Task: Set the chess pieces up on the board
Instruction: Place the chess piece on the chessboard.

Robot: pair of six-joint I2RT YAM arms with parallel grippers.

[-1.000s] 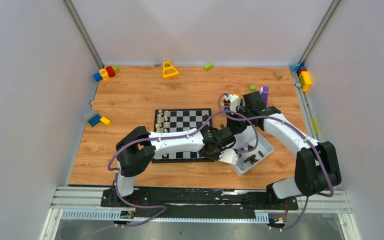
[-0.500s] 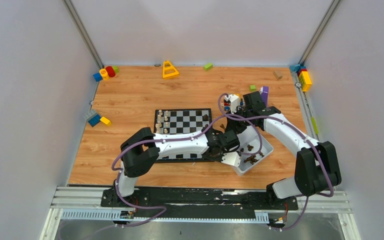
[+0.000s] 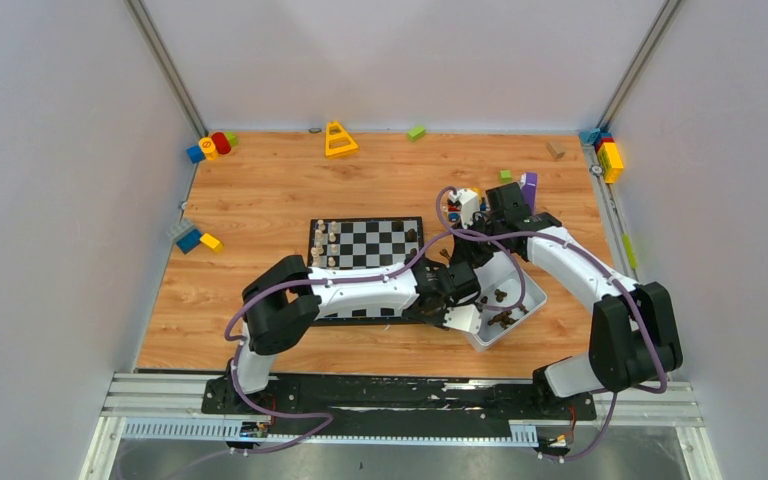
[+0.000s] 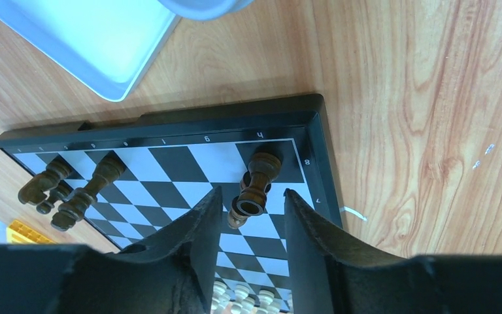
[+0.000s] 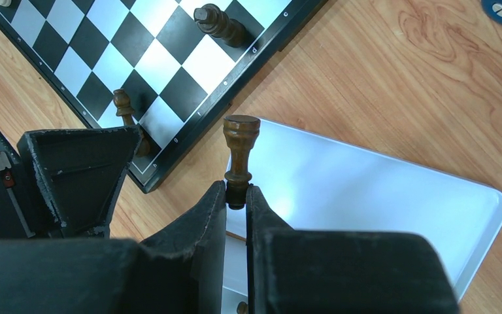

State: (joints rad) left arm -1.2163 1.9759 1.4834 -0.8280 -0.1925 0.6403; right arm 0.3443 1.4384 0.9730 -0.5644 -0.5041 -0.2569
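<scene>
The board lies mid-table, its near part under my left arm. Cream chess pieces stand along its left side. In the left wrist view a dark brown piece stands on the board's corner square. My left gripper is open around it, and neither finger touches it. Two more dark pieces stand further along that edge. My right gripper is shut on the head of another dark brown piece, held over the white tray lid beside the board.
A white tray holding loose dark pieces sits right of the board, under both grippers. Coloured toy blocks lie around the edges: a yellow cone, a cluster at the back left, blocks at the right and a purple one.
My left gripper has shifted slightly right over the board's near right corner and opened, letting go of the dark piece. The right arm has not moved.
</scene>
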